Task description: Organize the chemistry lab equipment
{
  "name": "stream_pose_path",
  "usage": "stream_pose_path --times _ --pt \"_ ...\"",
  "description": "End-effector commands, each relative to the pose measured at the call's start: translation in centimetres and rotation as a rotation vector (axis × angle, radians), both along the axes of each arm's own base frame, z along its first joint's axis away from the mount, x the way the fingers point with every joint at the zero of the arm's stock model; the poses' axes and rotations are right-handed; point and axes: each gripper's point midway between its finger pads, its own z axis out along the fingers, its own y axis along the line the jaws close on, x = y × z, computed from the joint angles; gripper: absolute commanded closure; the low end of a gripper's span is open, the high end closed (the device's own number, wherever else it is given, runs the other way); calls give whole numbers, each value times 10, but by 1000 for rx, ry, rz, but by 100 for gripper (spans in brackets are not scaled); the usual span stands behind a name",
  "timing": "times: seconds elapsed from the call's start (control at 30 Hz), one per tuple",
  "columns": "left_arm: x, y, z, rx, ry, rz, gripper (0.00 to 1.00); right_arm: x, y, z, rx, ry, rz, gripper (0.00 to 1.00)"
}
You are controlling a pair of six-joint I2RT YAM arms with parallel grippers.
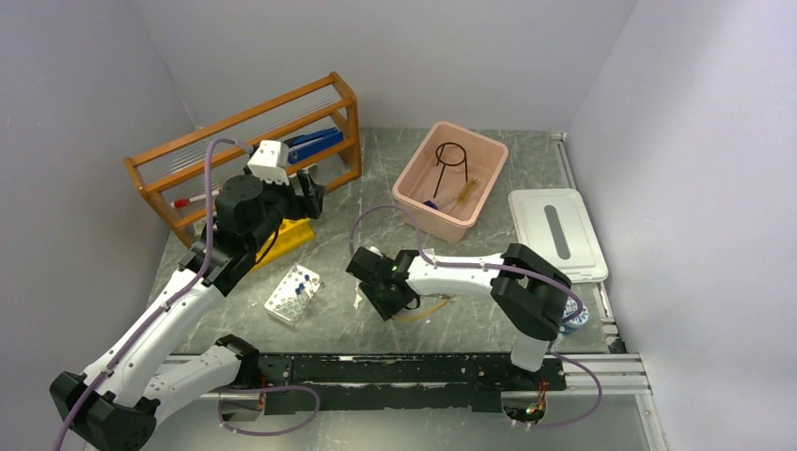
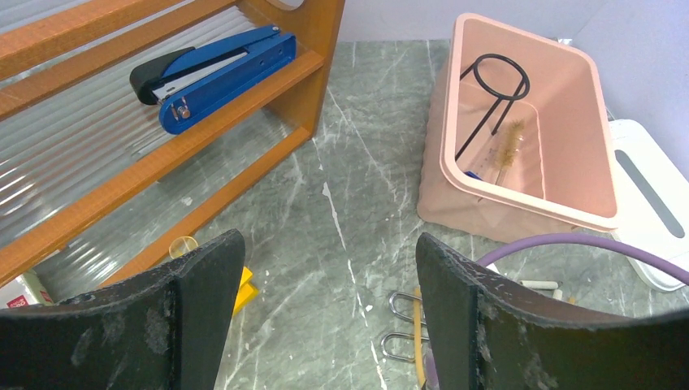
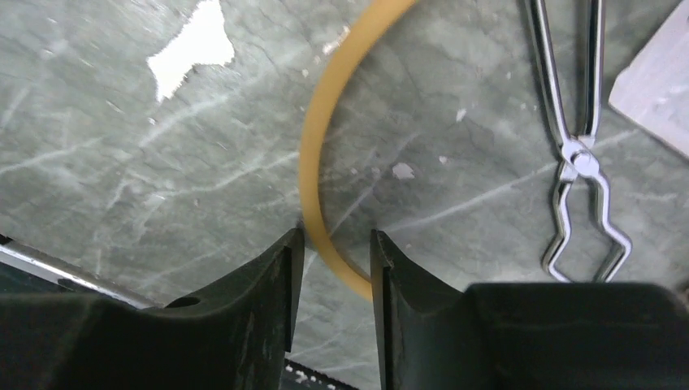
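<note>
Two claws gape unclenched: your left gripper [image 2: 327, 244] empty, right gripper [image 3: 335, 240] straddling the amber rubber tube [image 3: 313, 138]; centre it, then clench.

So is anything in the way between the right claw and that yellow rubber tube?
Nothing visible. The tube passes right between the right gripper's open fingers, with no other thing in the gap; the metal tongs lie off to one side.

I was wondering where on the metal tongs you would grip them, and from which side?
Grip the metal tongs beside the pivot rivet, on the handle side, where the two thin arms run close together. Come straight down from above and close across both arms: they lie flat on the table, so a sideways approach would likely find nothing to catch.
</note>
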Motion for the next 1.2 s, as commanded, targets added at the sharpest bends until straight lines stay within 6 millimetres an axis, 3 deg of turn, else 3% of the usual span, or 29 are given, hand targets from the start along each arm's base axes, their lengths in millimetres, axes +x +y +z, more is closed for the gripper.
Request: stream_pose_path --times 0.0,0.13,0.23,0.33,0.5,0.57,0.87,1.07,1.17 --pt "3 1 6 -4 -32 6 19 -2 4 -5 -23 -10 39 64" --pt "4 1 5 -3 -27 6 19 -4 3 -14 -39 4 51 77" --pt "4 1 4 0 -25 7 19 0 1 -17 -59 -15 43 100" --pt "6 6 3 10 -23 33 19 17 3 3 -53 -104 0 100" --pt "7 16 2 14 -15 94 19 34 31 75 155 -231 16 100" --pt "7 17 3 13 -18 95 19 48 33 109 215 -317 -39 100" --pt "8 17 0 15 -11 96 19 98 17 253 435 -607 -256 100" --pt "9 17 0 13 -12 97 19 130 -9 342 558 -794 -360 100" --pt "9 16 0 15 -8 92 19 151 -29 377 594 -882 -418 100"
